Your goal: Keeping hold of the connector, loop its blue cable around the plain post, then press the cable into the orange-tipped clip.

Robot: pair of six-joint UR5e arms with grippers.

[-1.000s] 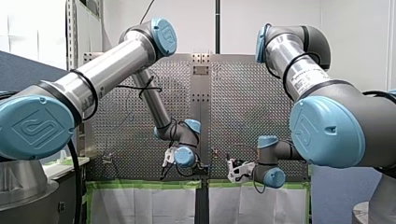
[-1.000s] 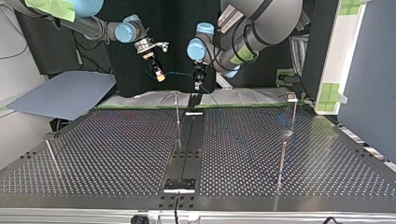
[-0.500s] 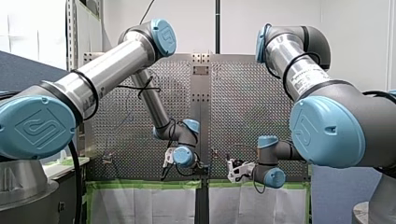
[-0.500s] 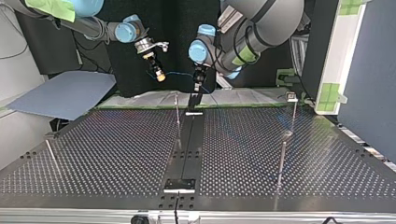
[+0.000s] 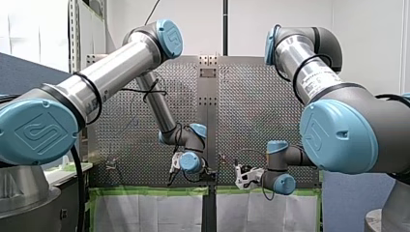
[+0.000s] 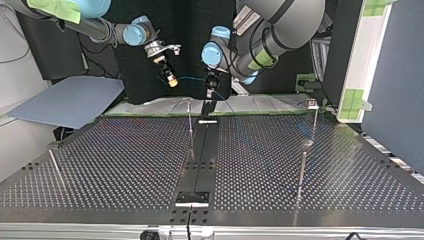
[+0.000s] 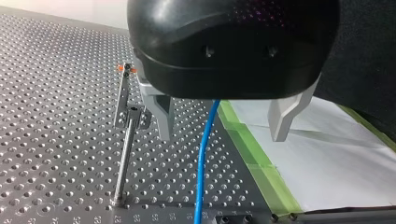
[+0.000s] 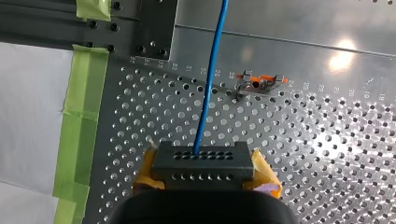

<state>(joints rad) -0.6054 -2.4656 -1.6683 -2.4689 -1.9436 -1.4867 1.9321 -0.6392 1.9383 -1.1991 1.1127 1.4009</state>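
Note:
In the right wrist view my right gripper (image 8: 203, 164) has its yellow pads shut on a dark connector (image 8: 201, 161). The blue cable (image 8: 210, 79) runs straight ahead from it, past the orange-tipped clip (image 8: 259, 84) standing on the perforated plate. In the left wrist view my left gripper (image 7: 220, 136) is open, and the blue cable (image 7: 201, 168) hangs between its fingers, touching neither. A post (image 7: 123, 158) stands beside the gripper, with the orange-tipped clip (image 7: 126, 70) mounted on it. In the top view the cable (image 6: 192, 79) spans between my right gripper (image 6: 170, 79) and my left gripper (image 6: 212, 94), above the table's far edge.
Thin posts stand on the perforated table (image 6: 125, 165): one near the middle (image 6: 190, 120), two at the top view's right (image 6: 301, 172) (image 6: 314, 122), one at its left (image 6: 55, 165). Green tape (image 7: 254, 158) and white sheeting edge the plate.
My left wrist has shifted very slightly over the table's far edge. My right gripper and the connector have stayed where they were.

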